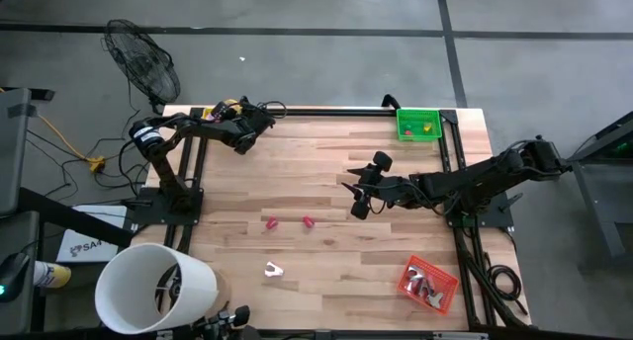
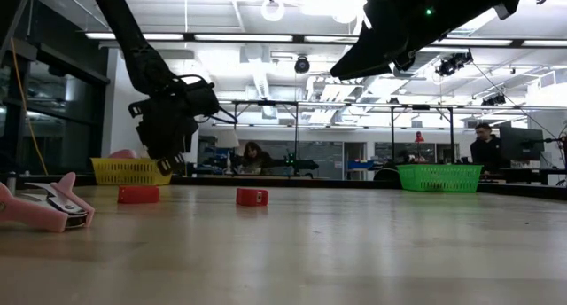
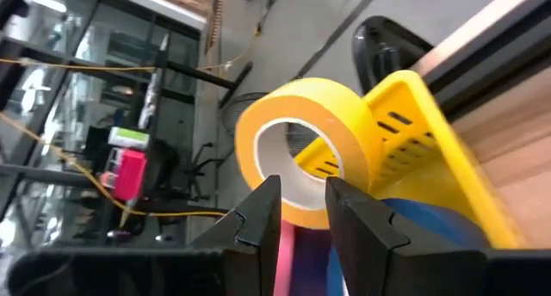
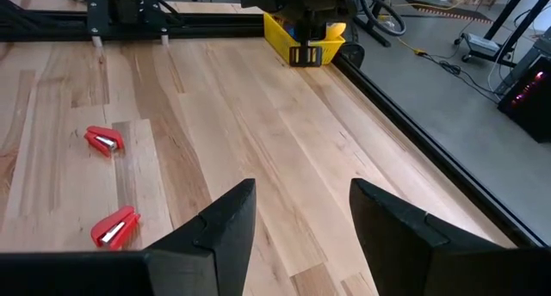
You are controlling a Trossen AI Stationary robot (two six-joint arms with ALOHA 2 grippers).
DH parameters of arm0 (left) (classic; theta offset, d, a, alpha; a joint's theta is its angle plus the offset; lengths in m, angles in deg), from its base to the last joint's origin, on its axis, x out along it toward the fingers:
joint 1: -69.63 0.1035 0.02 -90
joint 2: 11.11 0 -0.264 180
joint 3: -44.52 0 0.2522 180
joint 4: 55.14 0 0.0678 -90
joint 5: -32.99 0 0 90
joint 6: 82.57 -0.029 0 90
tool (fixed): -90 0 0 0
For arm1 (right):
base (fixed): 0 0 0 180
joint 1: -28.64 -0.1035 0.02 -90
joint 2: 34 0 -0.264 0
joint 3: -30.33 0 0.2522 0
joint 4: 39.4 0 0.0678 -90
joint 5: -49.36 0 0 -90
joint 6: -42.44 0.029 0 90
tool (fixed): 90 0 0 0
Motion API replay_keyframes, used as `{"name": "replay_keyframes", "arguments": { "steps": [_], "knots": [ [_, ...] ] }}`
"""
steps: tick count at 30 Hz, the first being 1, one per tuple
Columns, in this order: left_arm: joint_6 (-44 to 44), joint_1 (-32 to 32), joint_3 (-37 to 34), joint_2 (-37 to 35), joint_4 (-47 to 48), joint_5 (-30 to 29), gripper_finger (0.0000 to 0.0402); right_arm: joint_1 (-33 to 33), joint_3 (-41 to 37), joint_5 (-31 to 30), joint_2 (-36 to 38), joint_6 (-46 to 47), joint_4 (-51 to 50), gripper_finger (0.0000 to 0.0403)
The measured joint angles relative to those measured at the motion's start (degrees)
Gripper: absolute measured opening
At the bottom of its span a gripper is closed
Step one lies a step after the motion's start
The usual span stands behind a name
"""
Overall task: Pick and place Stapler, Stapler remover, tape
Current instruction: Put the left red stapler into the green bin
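High view, from left to right: the left hand (image 1: 240,142) sits at the tabletop's (image 1: 326,172) far left corner, right over the yellow basket (image 1: 226,110). In the left wrist view its fingers (image 3: 258,217) hold the lower part of a yellow tape roll (image 3: 301,150), one on either side, with the roll hanging just above the basket's slotted wall. I judge this to be the release step. The risk is that the tape sits close to the rim; if the fingers part while the roll overhangs the edge, it could tip outward, land on the wood or roll off onto the floor. A grip on only the lower part also lets the roll swing and catch the basket.

Near mid-tabletop lie two red staple removers (image 1: 270,222), with a pale pink stapler (image 1: 274,271) closer to the near edge, all untouched. The right hand (image 1: 358,194) hovers right of centre with fingers apart and nothing between them. Further right stand a green basket (image 1: 417,123) and an orange-red basket (image 1: 428,285).
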Motion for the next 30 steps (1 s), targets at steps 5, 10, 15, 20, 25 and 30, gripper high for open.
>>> {"name": "replay_keyframes", "arguments": {
  "steps": [5, 10, 15, 20, 25, 30],
  "knots": [
    [0.1, 0.0, 0.0, 0.0, 0.0, 0.8, 0.0094, 0.0, 0.0, 0.0, 0.0, 0.0, 0.0, 0.0181],
    [0.1, 0.0, 0.1, 0.0, 0.0, 4.2, 0.0094, 0.0, 0.0, 0.0, 0.0, 0.0, 0.0, 0.0181],
    [-0.2, 0.0, 0.1, -0.1, -0.1, 8.0, 0.0094, 0.0, 0.0, 0.0, 0.0, 0.0, 0.0, 0.0181],
    [-0.1, 0.0, 0.1, -0.1, -0.1, 7.8, 0.0094, 0.0, 0.0, 0.2, 0.0, 0.0, 0.0, 0.0181],
    [-0.3, 0.0, 0.2, -0.2, 0.5, 5.3, 0.0094, 0.0, 0.0, 0.1, 0.0, 0.0, 0.0, 0.0181],
    [-0.3, 0.0, 0.4, -1.8, 0.7, 7.1, 0.0094, 0.0, 0.0, 0.1, 0.0, 0.0, -0.2, 0.0181]
  ]
}}
